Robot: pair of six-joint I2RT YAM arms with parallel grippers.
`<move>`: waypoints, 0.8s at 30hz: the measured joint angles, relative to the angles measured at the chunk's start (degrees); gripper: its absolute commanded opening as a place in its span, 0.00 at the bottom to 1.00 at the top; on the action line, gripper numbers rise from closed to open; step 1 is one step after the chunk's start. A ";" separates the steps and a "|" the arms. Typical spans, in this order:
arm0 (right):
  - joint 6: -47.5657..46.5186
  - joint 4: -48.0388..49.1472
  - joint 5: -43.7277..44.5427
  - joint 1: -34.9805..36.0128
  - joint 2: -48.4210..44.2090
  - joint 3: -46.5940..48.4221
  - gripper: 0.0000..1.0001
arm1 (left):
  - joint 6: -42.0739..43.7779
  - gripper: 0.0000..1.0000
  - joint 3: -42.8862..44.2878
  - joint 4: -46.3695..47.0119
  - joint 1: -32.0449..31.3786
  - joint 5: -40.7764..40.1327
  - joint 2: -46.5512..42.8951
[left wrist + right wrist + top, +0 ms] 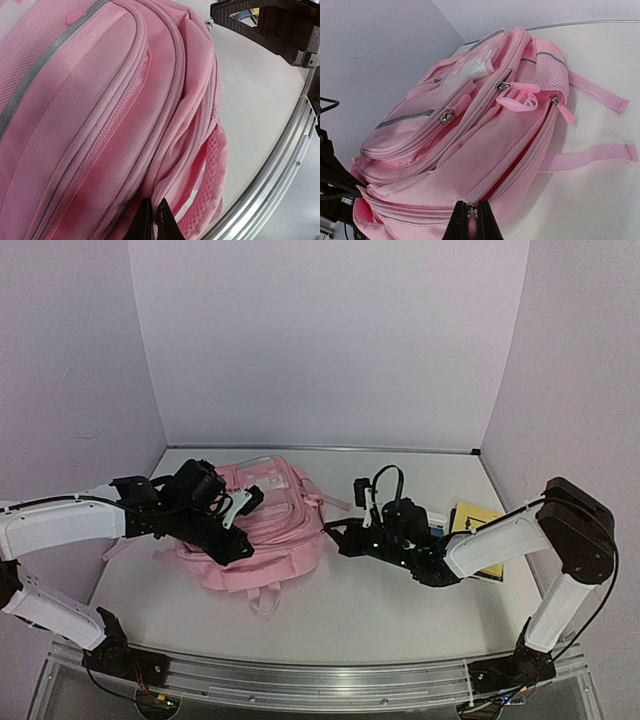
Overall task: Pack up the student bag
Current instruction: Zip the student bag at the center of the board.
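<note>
One student bag (265, 525) is lying on the desk (380, 610), left claw (152, 222) pinching its pink fabric, right claw its pink zipper pull, one yellow book (478, 525) sitting nearby.

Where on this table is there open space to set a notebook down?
Widest bare patch: the front strip between the student bag and the near rail. Another lies behind the right gripper, toward the back wall. Crowded: between bag and yellow item, under the right arm.

bag (270, 530): just 1, the pink one
arms (60, 525) (500, 540): 2
grippers: 2 as well, left gripper (152, 218) + right gripper (470, 218)
book (478, 525): 1, yellow
</note>
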 measured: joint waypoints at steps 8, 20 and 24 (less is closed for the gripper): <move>-1.46 -3.42 -1.73 1.36 0.40 0.34 0.00 | 0.52 0.59 6.12 -0.30 1.33 2.72 4.87; -1.07 -3.36 -1.82 3.02 0.61 0.32 0.00 | 3.28 0.67 16.03 6.27 -2.22 7.86 19.89; -1.06 -3.40 -1.80 3.09 0.61 0.25 0.00 | 3.77 0.67 16.52 5.86 -4.21 5.93 23.04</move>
